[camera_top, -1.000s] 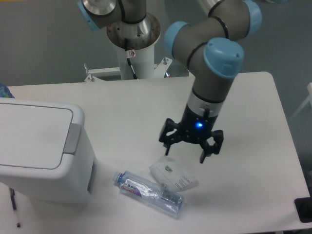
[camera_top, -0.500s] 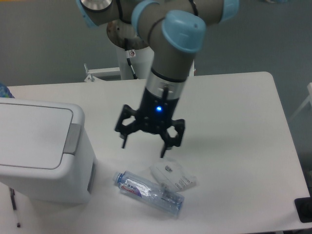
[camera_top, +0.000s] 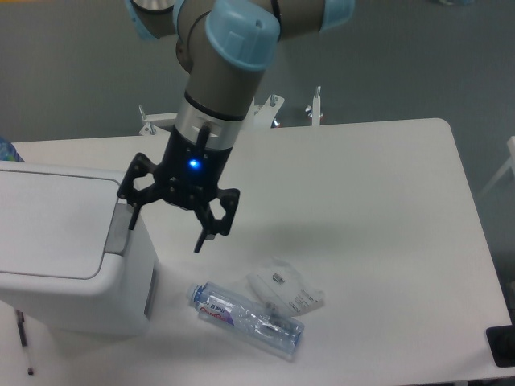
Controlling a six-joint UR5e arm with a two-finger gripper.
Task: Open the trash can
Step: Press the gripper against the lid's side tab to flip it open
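Observation:
The trash can (camera_top: pixel 60 257) is a large white boxy bin at the left edge of the table, its flat lid down. Its grey push tab (camera_top: pixel 120 229) sits on the right rim of the lid. My gripper (camera_top: pixel 167 227) is open and empty, pointing down. It hangs just right of the bin's top right edge, with its left fingertip (camera_top: pixel 133 217) right over the grey tab. I cannot tell whether that fingertip touches the tab.
A clear plastic water bottle (camera_top: pixel 245 318) lies on the table (camera_top: pixel 378 209) to the right of the bin. A crumpled clear plastic wrapper (camera_top: pixel 286 289) lies just behind it. A dark object (camera_top: pixel 502 344) sits at the table's right front corner.
My gripper has moved steadily left, from above the wrapper to the bin's right edge over the grey tab. It stayed open. The lid, bottle and wrapper have not moved.

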